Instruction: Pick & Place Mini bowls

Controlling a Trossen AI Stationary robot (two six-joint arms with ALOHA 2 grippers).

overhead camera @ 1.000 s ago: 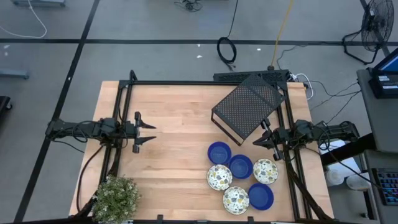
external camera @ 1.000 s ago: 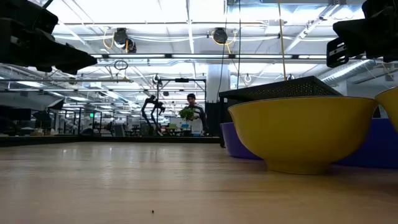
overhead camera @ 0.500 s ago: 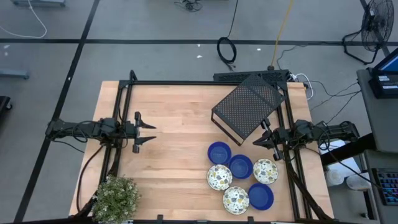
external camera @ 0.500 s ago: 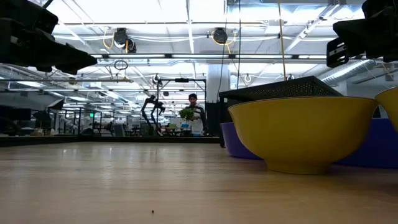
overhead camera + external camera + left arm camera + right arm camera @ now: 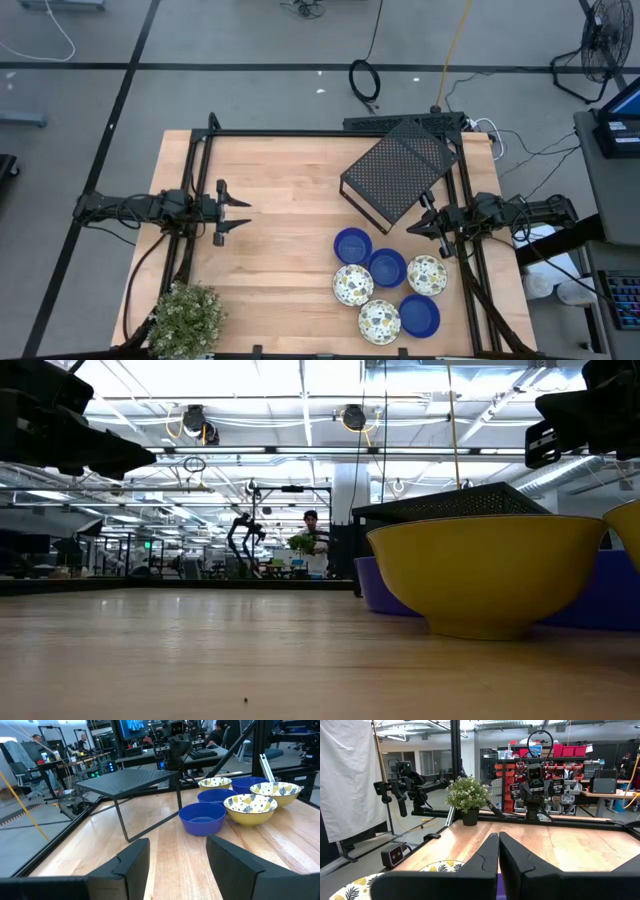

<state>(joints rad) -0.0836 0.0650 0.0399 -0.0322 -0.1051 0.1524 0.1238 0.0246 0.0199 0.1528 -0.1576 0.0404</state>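
Observation:
Six mini bowls stand on their bases in a cluster at the table's near right. Three are blue (image 5: 352, 245) (image 5: 387, 267) (image 5: 419, 315) and three are cream with speckles (image 5: 353, 285) (image 5: 427, 274) (image 5: 379, 321). My right gripper (image 5: 415, 225) hovers just past the cluster's far right side; it is shut (image 5: 498, 842) and touches nothing. My left gripper (image 5: 236, 213) waits open (image 5: 177, 855) at the table's left, pointing toward the bowls (image 5: 202, 818) far across the table. In the low view the nearest bowl (image 5: 487, 575) shows its yellow outside.
A black perforated box (image 5: 397, 170) stands on legs at the far right, just beyond the bowls and my right gripper. A potted plant (image 5: 187, 315) sits at the near left corner. Bare wood (image 5: 290, 230) lies between the two arms. A person (image 5: 312, 540) stands far behind the table.

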